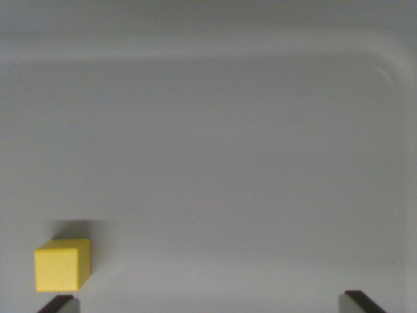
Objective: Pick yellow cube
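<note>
A small yellow cube (62,265) rests on the grey floor of a tray at the wrist view's lower left. Two dark fingertips of my gripper (208,303) poke in at the bottom edge, one at the left (57,304) just below the cube and one at the right (362,302). They stand far apart, so the gripper is open with nothing between them. The cube lies just beyond the left fingertip, roughly in line with it rather than in the gap between the fingers.
The grey tray's raised rim (195,49) runs across the top and curves down at the upper right corner (391,75). Bare grey floor (228,182) fills the middle and right of the view.
</note>
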`<action>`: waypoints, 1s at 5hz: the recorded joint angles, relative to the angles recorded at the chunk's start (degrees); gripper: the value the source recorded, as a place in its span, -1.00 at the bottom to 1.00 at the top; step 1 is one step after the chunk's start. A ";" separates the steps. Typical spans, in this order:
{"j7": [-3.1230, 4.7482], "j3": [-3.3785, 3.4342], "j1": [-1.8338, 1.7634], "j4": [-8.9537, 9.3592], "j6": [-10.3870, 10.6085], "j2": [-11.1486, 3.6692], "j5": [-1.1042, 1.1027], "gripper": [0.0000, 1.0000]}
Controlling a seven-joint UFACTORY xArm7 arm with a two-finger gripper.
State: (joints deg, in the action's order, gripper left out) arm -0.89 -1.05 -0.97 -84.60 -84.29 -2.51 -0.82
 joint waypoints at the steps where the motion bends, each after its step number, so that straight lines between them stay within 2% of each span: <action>1: 0.00 0.00 0.00 0.00 0.00 0.00 0.00 -1.00; 2: -0.41 0.46 -0.25 1.36 1.78 -0.55 0.13 -1.00; 3: -0.41 0.46 -0.25 1.36 1.78 -0.55 0.13 -1.00; 4: -0.88 0.97 -0.54 2.89 3.79 -1.17 0.27 -1.00; 5: -0.88 0.97 -0.54 2.89 3.79 -1.17 0.27 -1.00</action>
State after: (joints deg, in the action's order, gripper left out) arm -1.76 -0.08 -1.51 -81.71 -80.51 -3.68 -0.55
